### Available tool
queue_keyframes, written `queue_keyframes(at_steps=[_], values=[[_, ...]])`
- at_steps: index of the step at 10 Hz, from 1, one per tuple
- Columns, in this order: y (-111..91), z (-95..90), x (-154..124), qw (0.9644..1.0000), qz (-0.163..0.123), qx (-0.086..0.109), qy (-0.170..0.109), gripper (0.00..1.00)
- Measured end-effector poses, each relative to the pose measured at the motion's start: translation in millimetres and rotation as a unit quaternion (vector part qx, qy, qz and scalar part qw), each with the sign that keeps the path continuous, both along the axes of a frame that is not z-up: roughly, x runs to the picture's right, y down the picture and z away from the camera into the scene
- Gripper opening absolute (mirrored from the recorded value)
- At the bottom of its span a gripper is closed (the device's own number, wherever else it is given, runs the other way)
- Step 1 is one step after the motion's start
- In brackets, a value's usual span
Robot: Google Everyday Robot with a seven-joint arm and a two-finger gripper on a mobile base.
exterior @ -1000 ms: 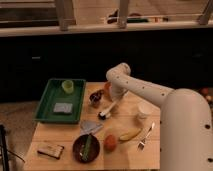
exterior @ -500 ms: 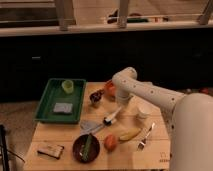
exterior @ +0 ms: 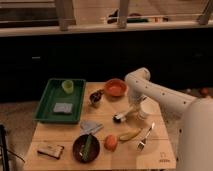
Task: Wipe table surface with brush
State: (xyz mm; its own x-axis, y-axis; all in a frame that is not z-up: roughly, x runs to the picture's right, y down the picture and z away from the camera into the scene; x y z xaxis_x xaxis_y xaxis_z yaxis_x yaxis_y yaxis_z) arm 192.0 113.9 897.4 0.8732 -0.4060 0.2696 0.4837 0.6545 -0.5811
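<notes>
downward the arm is bent at its elbow; the gripper [exterior: 134,109] is held low, seemingly clamped on the brush [exterior: 124,115], whose dark head is laid on the table [exterior: 60,135] near its middle.

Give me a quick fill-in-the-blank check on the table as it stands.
The gripper, above the table surface, grips the brush by its ____ handle. The plastic tray is ____. The fork lies next to the ____. Missing: white; green; banana.
</notes>
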Motion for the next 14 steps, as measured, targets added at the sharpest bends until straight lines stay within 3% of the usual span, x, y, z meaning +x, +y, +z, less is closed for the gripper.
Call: queue_keyframes(at_steps=[4, 6, 10, 14], values=[[-30, 20.9, -9, 0.9996, 0.012, 0.025, 0.009, 0.00], [-34, 25.7, -27, 0.9997, 0.006, 0.025, -0.002, 0.00], [-24, 23.5, -84, 0.9977, -0.035, 0.016, -0.055, 0.00], [6, 1.9, -87, 0.9950, -0.059, -0.005, -0.081, 0.00]])
